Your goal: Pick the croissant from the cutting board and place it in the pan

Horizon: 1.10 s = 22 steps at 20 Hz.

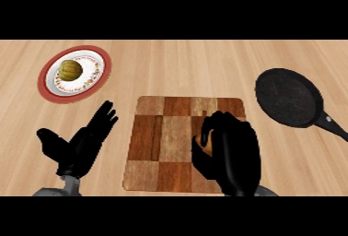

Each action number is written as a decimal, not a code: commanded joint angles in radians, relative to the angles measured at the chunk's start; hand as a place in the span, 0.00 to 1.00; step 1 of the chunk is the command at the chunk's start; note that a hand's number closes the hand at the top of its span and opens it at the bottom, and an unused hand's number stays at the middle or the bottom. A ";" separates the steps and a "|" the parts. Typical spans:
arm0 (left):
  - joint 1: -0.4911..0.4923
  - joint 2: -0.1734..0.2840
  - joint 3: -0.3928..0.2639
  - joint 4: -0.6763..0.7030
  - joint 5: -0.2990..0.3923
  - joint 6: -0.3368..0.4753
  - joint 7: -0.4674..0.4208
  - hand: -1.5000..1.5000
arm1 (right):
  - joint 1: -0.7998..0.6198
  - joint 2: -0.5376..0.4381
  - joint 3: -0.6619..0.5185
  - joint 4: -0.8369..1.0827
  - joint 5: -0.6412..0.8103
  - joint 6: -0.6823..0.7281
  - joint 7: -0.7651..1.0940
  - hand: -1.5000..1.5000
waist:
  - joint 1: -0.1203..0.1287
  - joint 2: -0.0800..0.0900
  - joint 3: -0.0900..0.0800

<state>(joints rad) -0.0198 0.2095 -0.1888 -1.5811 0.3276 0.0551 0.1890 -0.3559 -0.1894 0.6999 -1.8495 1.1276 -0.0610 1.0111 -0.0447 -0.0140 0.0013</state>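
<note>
The croissant (204,139) lies on the right half of the checkered wooden cutting board (159,138); only a small orange-brown patch of it shows. My right hand (231,152) covers it from above, fingers and thumb curled round it. The black pan (288,97) sits on the counter to the right of the board, its handle (332,124) pointing toward the lower right. My left hand (81,140) rests open to the left of the board, fingers up, holding nothing.
A red-rimmed white plate (58,85) with a round yellow-green item (70,69) on it stands at the far left. The light wooden counter (190,64) stretches behind the board and between board and pan.
</note>
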 commanded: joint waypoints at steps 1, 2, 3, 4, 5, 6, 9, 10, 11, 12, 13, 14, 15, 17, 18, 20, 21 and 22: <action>-0.013 -0.004 -0.016 -0.012 -0.006 -0.010 0.015 0.50 | 0.095 0.005 -0.061 -0.189 -0.014 -0.110 0.029 1.00 | 0.016 0.008 0.000; -0.019 0.015 0.011 0.023 0.005 -0.036 -0.007 0.50 | 0.142 -0.040 -0.102 -0.234 -0.048 -0.130 -0.007 1.00 | 0.015 0.011 0.000; -0.075 -0.022 -0.020 -0.011 -0.016 0.015 0.056 0.50 | 0.192 -0.048 -0.083 -0.248 -0.028 -0.160 -0.024 1.00 | 0.019 0.011 0.000; -0.018 0.003 -0.001 -0.039 0.003 -0.010 0.044 0.50 | 0.259 -0.074 -0.101 -0.265 -0.050 -0.180 -0.041 1.00 | 0.030 0.011 0.000; -0.049 -0.031 -0.029 -0.030 -0.036 0.032 0.048 0.50 | 0.265 -0.084 -0.165 -0.233 -0.113 -0.234 -0.098 1.00 | 0.030 0.014 0.001; -0.010 0.010 0.006 -0.024 0.000 -0.024 0.029 0.50 | 0.268 -0.081 -0.208 -0.197 -0.154 -0.274 -0.139 1.00 | 0.040 0.015 0.000; -0.066 -0.013 0.016 0.030 0.005 -0.043 0.036 0.50 | 0.301 -0.146 -0.324 -0.115 -0.263 -0.326 -0.302 1.00 | 0.041 0.016 0.000; -0.078 -0.028 0.004 0.025 -0.017 -0.040 0.044 0.50 | 0.261 -0.119 -0.334 -0.077 -0.219 -0.288 -0.291 1.00 | 0.043 0.015 -0.001; -0.014 -0.046 -0.022 0.054 -0.050 -0.037 -0.034 0.50 | 0.307 -0.157 -0.332 -0.058 -0.208 -0.318 -0.337 1.00 | 0.043 0.015 -0.001; 0.039 -0.038 -0.028 0.005 -0.043 -0.043 -0.037 0.50 | 0.271 -0.154 -0.364 0.002 -0.205 -0.328 -0.351 1.00 | 0.049 0.015 -0.001; -0.079 -0.038 0.011 0.086 -0.037 -0.045 -0.015 0.50 | 0.294 -0.174 -0.393 0.036 -0.227 -0.366 -0.404 1.00 | 0.042 0.016 -0.001; -0.050 -0.028 0.003 0.020 -0.023 -0.041 0.023 0.50 | 0.185 -0.187 -0.457 0.135 -0.266 -0.334 -0.418 1.00 | 0.054 0.018 0.000; -0.068 -0.046 0.007 0.063 -0.031 -0.045 -0.004 0.50 | 0.224 -0.182 -0.443 0.150 -0.230 -0.366 -0.445 1.00 | 0.047 0.016 -0.001; -0.113 -0.063 0.009 0.102 -0.055 -0.030 0.004 0.50 | 0.196 -0.156 -0.469 0.239 -0.222 -0.418 -0.500 1.00 | 0.046 0.017 -0.001; -0.024 -0.036 0.015 0.055 -0.019 -0.079 -0.031 0.50 | 0.134 -0.175 -0.539 0.329 -0.298 -0.438 -0.553 1.00 | 0.057 0.018 0.000; -0.092 -0.059 0.007 0.066 -0.050 -0.039 0.014 0.50 | 0.064 -0.151 -0.556 0.412 -0.237 -0.465 -0.551 1.00 | 0.054 0.017 -0.001; -0.029 -0.044 -0.020 -0.016 -0.046 -0.041 0.054 0.50 | 0.102 -0.179 -0.600 0.445 -0.267 -0.531 -0.613 1.00 | 0.059 0.017 0.000; -0.067 -0.066 -0.012 0.053 -0.069 -0.030 0.000 0.50 | 0.050 -0.192 -0.657 0.492 -0.295 -0.541 -0.607 1.00 | 0.058 0.020 0.000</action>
<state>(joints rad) -0.0767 0.1575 -0.1949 -1.5399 0.2787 0.0166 0.1984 -0.2365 -0.3634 0.1546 -1.5190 0.8605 -0.5111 0.4785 0.0092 0.0034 0.0010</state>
